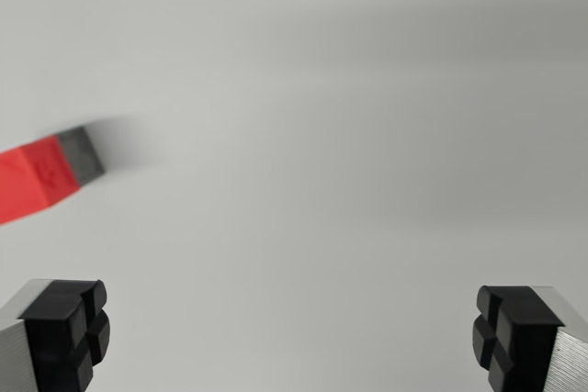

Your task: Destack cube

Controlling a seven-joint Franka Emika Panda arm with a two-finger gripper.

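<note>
Claw (294, 337) spread wide: its two black rubber pads sit at the bottom corners of the wrist view, one pad (66, 332) low on the wrist view's left and the other (514, 332) low on the wrist view's right, each backed by a silver metal finger. Nothing lies between them; only bare table (349, 135) shows in the gap, a pale grey, smooth surface filling nearly the whole picture.

The task's thing is at the wrist view's left edge, about halfway up: a red cube (32, 181) cut off by the frame, with a dark grey block (81, 153) at its far right end, touching it. Whether the grey piece is a second cube stacked with the red one, or a shaded face of the same body, cannot be told from this angle; both are blurred. A soft grey shadow (129, 140) spreads from the grey end toward the right across the table.

The cube stands well apart from the claw, farther from the camera than the left pad and to the left of it, with no contact between them.
</note>
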